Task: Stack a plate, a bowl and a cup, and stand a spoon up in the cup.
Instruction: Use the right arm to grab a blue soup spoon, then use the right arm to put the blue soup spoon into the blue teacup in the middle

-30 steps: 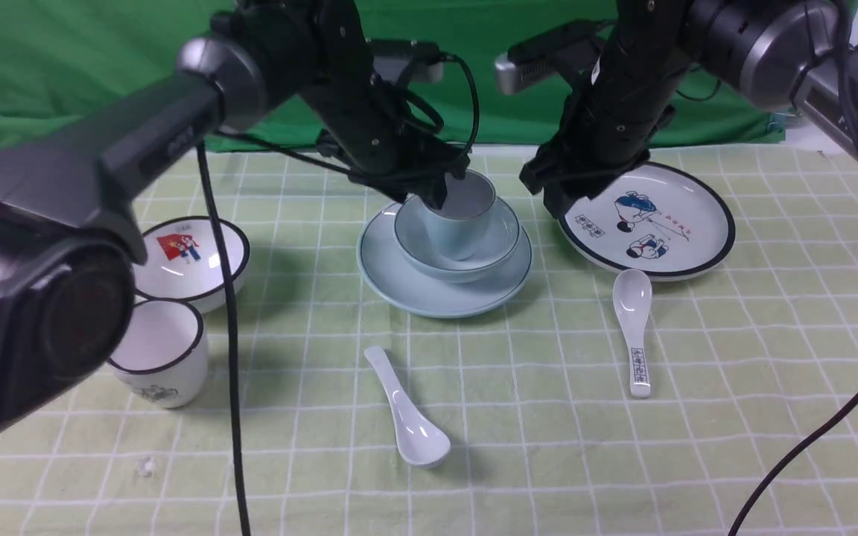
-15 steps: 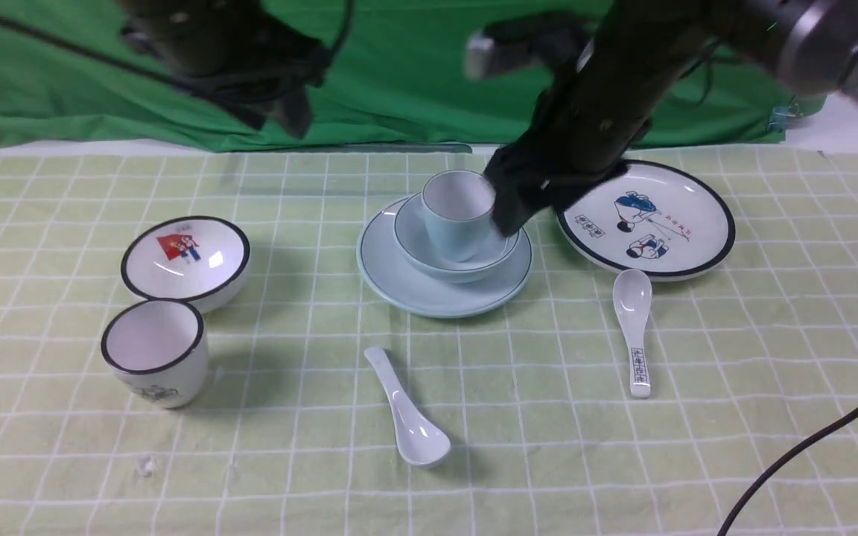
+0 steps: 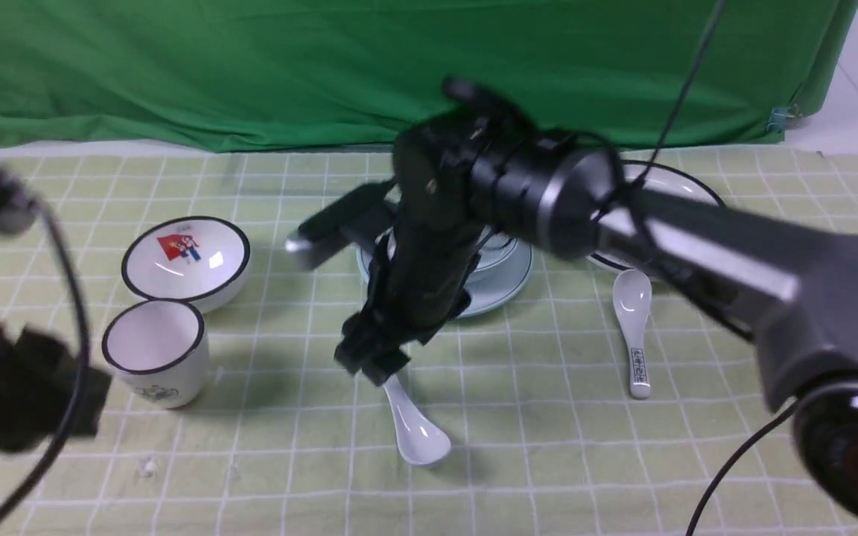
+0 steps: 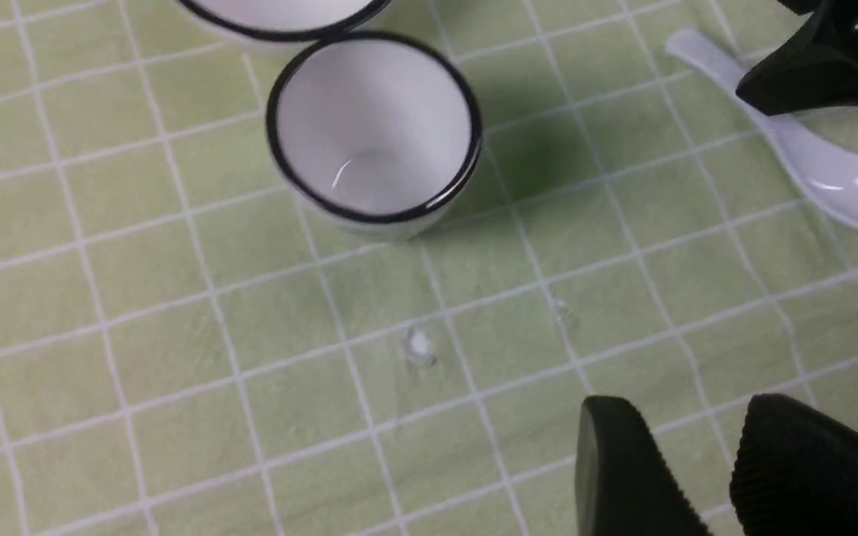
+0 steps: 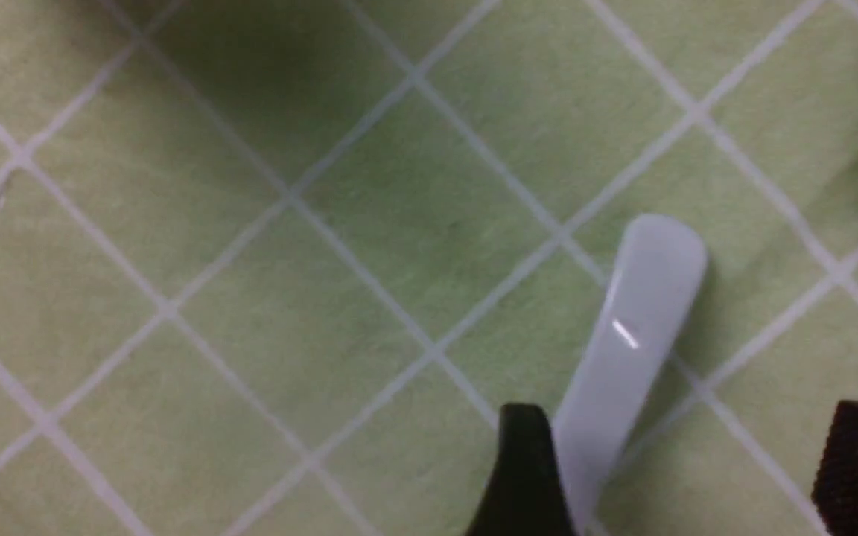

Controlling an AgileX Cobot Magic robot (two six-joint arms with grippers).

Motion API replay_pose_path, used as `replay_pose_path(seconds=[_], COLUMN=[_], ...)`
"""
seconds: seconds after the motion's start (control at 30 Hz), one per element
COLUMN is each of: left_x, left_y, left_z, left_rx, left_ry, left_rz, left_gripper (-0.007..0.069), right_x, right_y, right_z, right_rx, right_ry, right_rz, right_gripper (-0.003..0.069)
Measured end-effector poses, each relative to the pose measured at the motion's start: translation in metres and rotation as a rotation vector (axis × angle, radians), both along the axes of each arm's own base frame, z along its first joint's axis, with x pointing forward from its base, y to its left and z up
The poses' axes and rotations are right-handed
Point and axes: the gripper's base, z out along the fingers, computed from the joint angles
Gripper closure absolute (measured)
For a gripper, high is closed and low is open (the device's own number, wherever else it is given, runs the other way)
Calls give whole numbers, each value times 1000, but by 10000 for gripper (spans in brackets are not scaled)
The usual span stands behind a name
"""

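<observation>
Right gripper spread wide, nothing grasped, poised over handle of soup spoon. Handle runs through the gap, off-centre, just beside one finger. Right arm nearer.

All 3 views, wrists closest, share the spoon.

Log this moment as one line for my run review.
phase: spoon pickup | right gripper: open, astride spoon handle | spoon: flat on cloth | left gripper: open, empty, near black-rimmed cup
</observation>
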Motion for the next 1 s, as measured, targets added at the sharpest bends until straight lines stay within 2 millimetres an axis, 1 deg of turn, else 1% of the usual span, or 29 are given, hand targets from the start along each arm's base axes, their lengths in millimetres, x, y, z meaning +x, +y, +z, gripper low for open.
replay_pose_path(seconds=[0.03,0.07,0.1,0.13,0.17,0.23,0.27,0.3,0.33,0.4,0.47,0.5,0.53,0.57,0.6,0.63,0.67,0.7,0.73,0.8,0.87,0.93,1.0], left_x=[-10,-15,-20,-20,-24,-26,-27,-28,-28,-26,-23,-22,-20,-18,-18,-17,-17,-17,-17,-16,-16,-16,-16], left_y=[3,4,5,5,6,8,9,10,10,11,11,11,11,10,10,10,10,10,10,10,10,10,10], left_z=[-5,-7,-9,-9,-10,-12,-13,-14,-13,-13,-9,-9,-6,-5,-5,-4,-5,-6,-6,-5,-4,-4,-4], left_rx=[-9,-13,-19,-17,-14,-2,13,23,28,36,30,26,19,14,13,10,9,6,2,-6,-11,-13,-13], left_ry=[-23,-45,-68,-69,-86,-98,-101,-103,-106,-123,-177,-187,-233,-257,-265,-279,-281,-279,-278,-286,-297,-298,-299], left_rz=[29,43,57,57,61,64,64,64,64,66,72,74,79,82,83,85,86,89,92,95,97,97,97], left_gripper=[434,434,434,434,434,434,434,434,434,434,434,434,434,434,434,434,434,434,434,434,434,434,434], right_x=[-1,-1,-2,-2,-2,-2,-1,-2,-1,-1,0,0,2,5,6,12,15,22,28,39,53,60,63], right_y=[4,7,9,9,11,11,11,12,12,13,13,13,11,7,5,-4,-9,-20,-30,-45,-61,-67,-68], right_z=[-8,-14,-21,-21,-26,-25,-25,-23,-22,-16,9,15,45,66,78,105,113,128,134,135,122,105,95], right_rx=[-10,-15,-19,-19,-24,-22,-22,-23,-20,-8,49,66,144,203,242,332,365,434,483,547,613,668,684], right_ry=[-4,-6,-6,-6,-4,-9,-9,-10,-13,-24,-88,-106,-195,-258,-298,-397,-436,-522,-588,-676,-770,-825,-843], right_rz=[8,14,14,14,13,10,11,13,13,12,6,4,-7,-22,-32,-65,-81,-117,-149,-202,-267,-315,-327], right_gripper=[148,163,197,197,248,326,409,472,498,498,496,496,496,496,496,496,496,496,496,496,496,496,496])
